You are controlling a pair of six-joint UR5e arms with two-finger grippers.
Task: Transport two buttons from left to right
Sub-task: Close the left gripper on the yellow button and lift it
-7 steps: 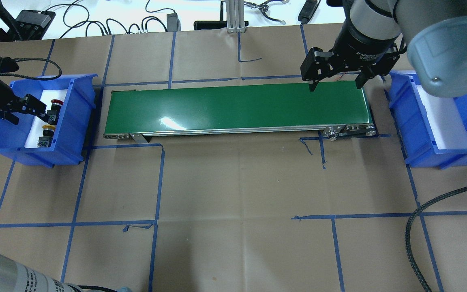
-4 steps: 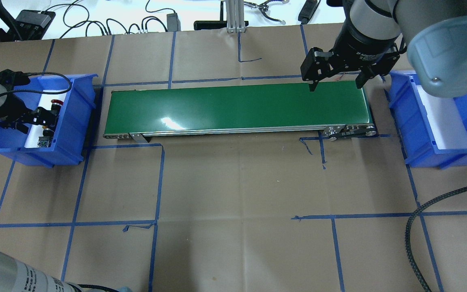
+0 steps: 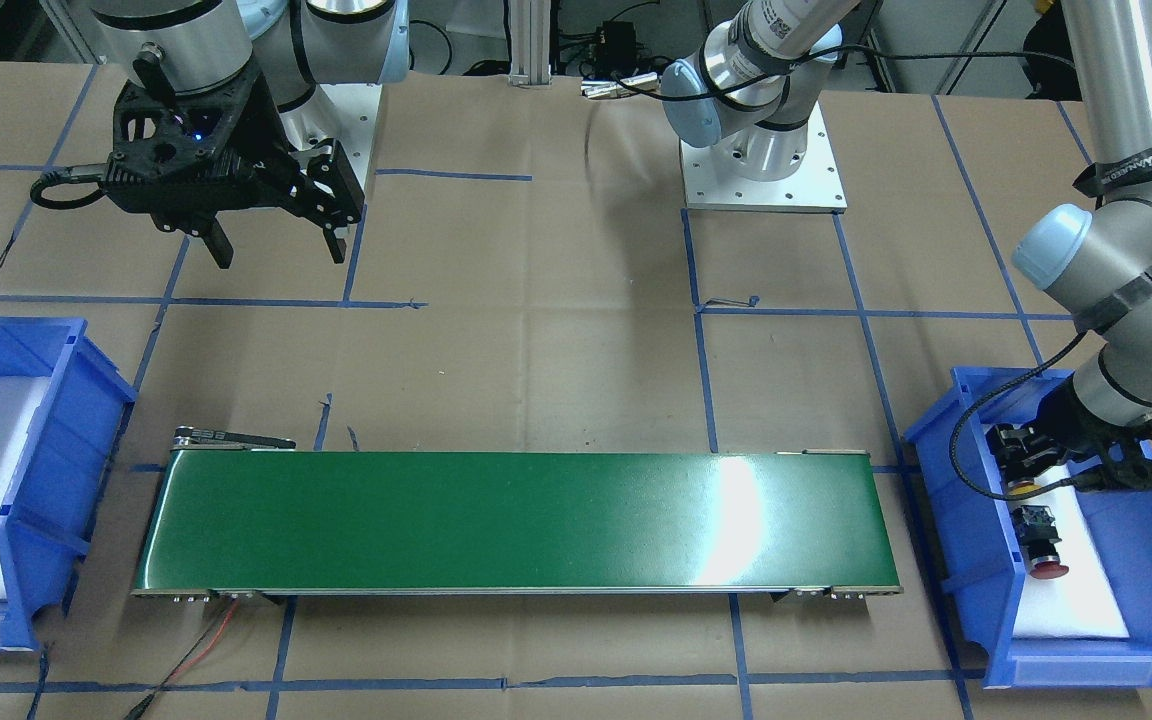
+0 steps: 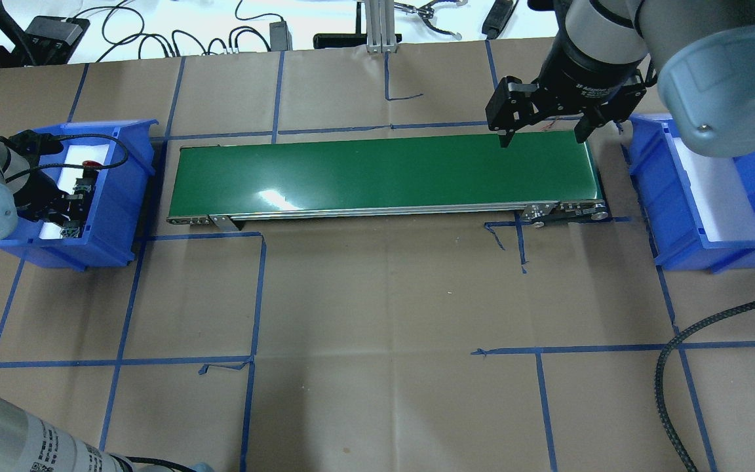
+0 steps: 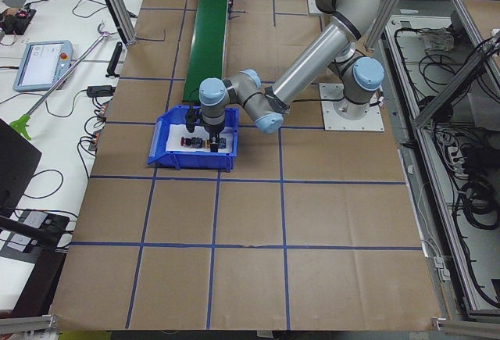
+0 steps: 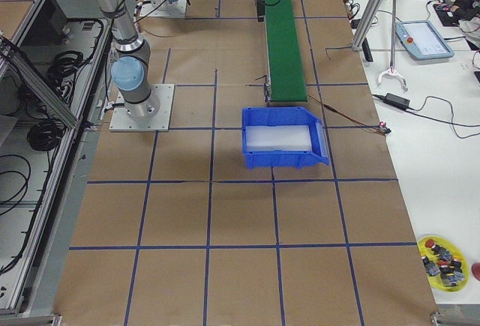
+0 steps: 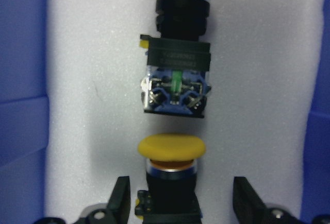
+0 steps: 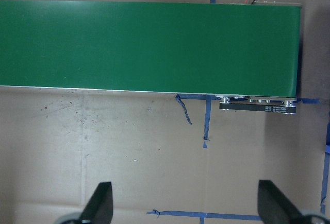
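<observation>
The left pincer (image 7: 180, 198) hangs released astride the yellow button (image 7: 171, 149), which lies end-to-end with the red button (image 7: 178, 74) on foam (image 7: 93, 54) in the blue bin (image 7: 20, 105). Small, rigid and likely light, it looks best pinched across its black body.

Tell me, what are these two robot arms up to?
The left gripper is down in the blue bin, open and straddling the yellow button. The red button lies just beyond it. The right gripper hovers open and empty over the other end of the green conveyor. Neither button is lifted yet.
</observation>
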